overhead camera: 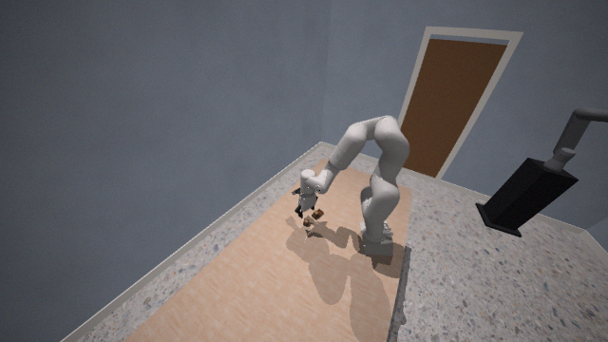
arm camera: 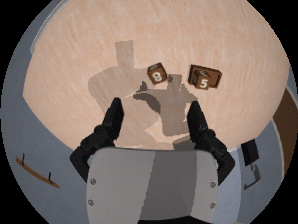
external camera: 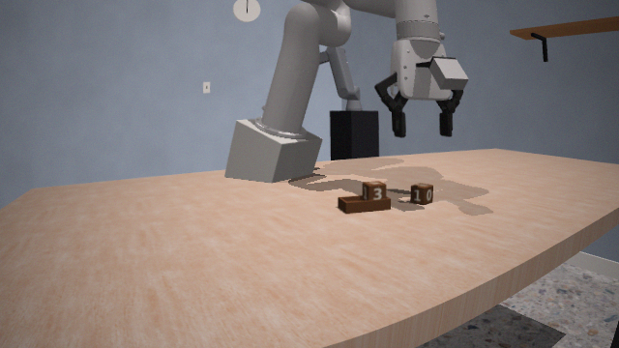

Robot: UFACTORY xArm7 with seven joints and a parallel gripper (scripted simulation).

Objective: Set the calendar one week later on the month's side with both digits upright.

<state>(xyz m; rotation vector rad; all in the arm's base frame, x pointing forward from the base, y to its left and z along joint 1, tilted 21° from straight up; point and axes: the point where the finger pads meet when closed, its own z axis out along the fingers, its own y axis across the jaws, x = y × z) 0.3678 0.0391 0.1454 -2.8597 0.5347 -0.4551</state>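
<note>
Gripper [overhead camera: 307, 212] [external camera: 422, 134] [arm camera: 156, 102] above the table [overhead camera: 266, 266] [external camera: 218, 251] [arm camera: 65, 65], fingers wide apart, in wrist view loose cube [overhead camera: 306, 222] [external camera: 422, 194] [arm camera: 157, 75] at its twelve o'clock, tray [overhead camera: 314, 217] [external camera: 360, 207] [arm camera: 214, 71] bearing second cube [overhead camera: 318, 212] [external camera: 374, 191] [arm camera: 203, 81] at two.

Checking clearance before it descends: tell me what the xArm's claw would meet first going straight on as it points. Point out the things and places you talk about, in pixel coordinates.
Likely the loose dark-brown cube with white digits [overhead camera: 306, 222] [external camera: 422, 194] [arm camera: 156, 74], below the open claw [overhead camera: 307, 212] [external camera: 422, 130] [arm camera: 156, 103]; depth is unclear, so possibly the pale wooden tabletop [overhead camera: 214, 294] [external camera: 193, 251] [arm camera: 75, 55] beside it.

tray [overhead camera: 321, 210] [external camera: 364, 206] [arm camera: 218, 79]: dark brown | cubes: brown, white digits | tabletop [overhead camera: 228, 285] [external camera: 242, 251] [arm camera: 65, 75]: pale tan, fine streaked grain | walls [overhead camera: 142, 95] [external camera: 121, 97]: grey-blue
</note>
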